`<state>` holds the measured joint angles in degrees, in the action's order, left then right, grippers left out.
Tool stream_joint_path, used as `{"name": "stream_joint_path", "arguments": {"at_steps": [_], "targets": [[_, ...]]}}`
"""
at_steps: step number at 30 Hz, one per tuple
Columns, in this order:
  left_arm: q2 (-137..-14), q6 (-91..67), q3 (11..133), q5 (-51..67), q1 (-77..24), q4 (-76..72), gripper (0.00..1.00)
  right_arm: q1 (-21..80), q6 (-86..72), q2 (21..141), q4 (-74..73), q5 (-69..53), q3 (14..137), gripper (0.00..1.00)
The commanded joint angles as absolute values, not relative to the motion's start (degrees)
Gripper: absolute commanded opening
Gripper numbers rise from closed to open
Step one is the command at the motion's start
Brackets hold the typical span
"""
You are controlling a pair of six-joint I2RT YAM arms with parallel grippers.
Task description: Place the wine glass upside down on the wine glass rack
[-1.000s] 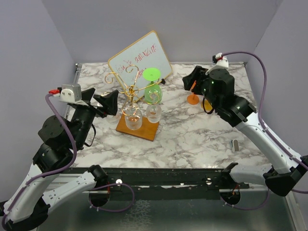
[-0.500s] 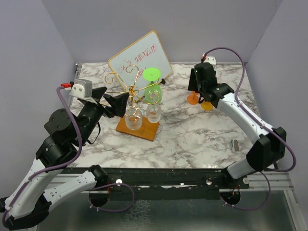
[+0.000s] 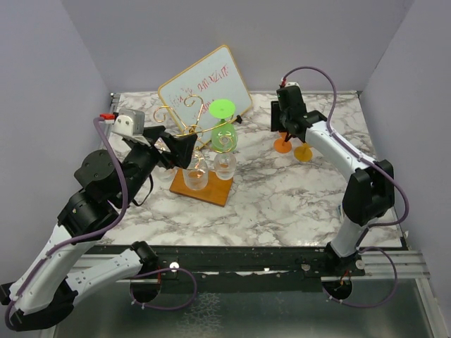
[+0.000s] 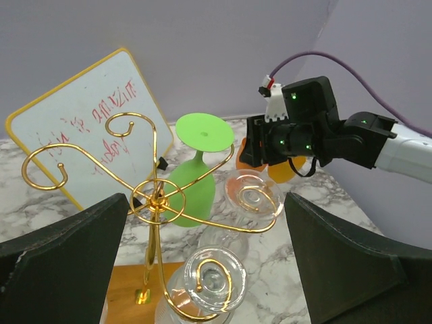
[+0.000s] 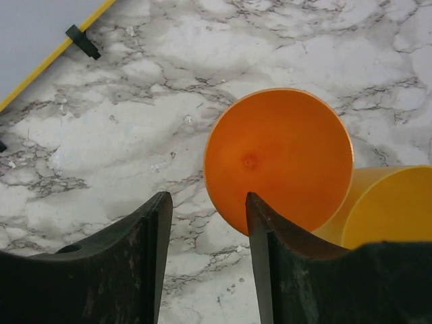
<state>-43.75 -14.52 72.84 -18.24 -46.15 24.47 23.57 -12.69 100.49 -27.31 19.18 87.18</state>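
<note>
Over the orange wine glass [image 5: 277, 158], right tool [image 5: 207, 202] apart; left tool [image 4: 206, 202] apart too.

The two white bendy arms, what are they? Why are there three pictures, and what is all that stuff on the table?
They are two robot arms, each ending in a two-finger gripper. The picture showing both arms whole is from a camera above and behind them. The other two are from little cameras on their wrists, so the dark shapes are their own fingers. On the marble table stands a gold wine glass rack with a green glass and three clear glasses hanging upside down, and a whiteboard behind. The left gripper is open, facing the rack. The right gripper hovers open over an orange wine glass that stands on the table. Nothing seems held.
</note>
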Motion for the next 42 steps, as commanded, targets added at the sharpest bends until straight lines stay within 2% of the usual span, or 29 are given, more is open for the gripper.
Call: {"name": "stream_joint_path", "arguments": {"at_steps": [1,3,7,12,17,22,29,34,42], "targets": [[-43.9,-15.7,75.2,-15.8,-46.3,25.4,0.99,23.6,-10.3,102.4,-29.1,14.6,87.7,0.51],[-44.3,-15.7,75.4,-15.6,-46.3,25.4,0.99,23.6,-9.8,103.3,-29.4,14.8,87.8,0.47],[-45.5,-15.8,76.3,-14.9,-46.3,25.7,0.99,23.6,-8.9,103.4,-30.3,15.4,88.0,0.20],[-47.4,-16.1,77.8,-13.1,-46.3,25.9,0.96,23.7,-8.1,100.4,-26.6,14.6,85.6,0.02],[-48.2,-16.6,78.0,-13.2,-46.3,25.3,0.99,25.0,-7.2,93.5,-23.3,12.7,83.8,0.01],[-48.2,-17.3,77.9,-12.1,-46.3,23.8,0.99,25.0,-9.8,81.2,-16.3,6.5,78.6,0.01],[-48.9,-20.0,77.0,-9.5,-46.3,21.0,0.99,25.0,-14.2,66.2,-6.6,5.2,70.6,0.01],[-50.7,-24.7,74.8,-4.1,-46.3,15.5,0.99,25.0,-17.8,54.1,2.9,4.7,61.2,0.01],[-56.8,-32.2,75.6,4.8,-46.3,7.7,0.99,25.0,-23.9,39.0,7.3,8.3,52.3,0.01]]}}
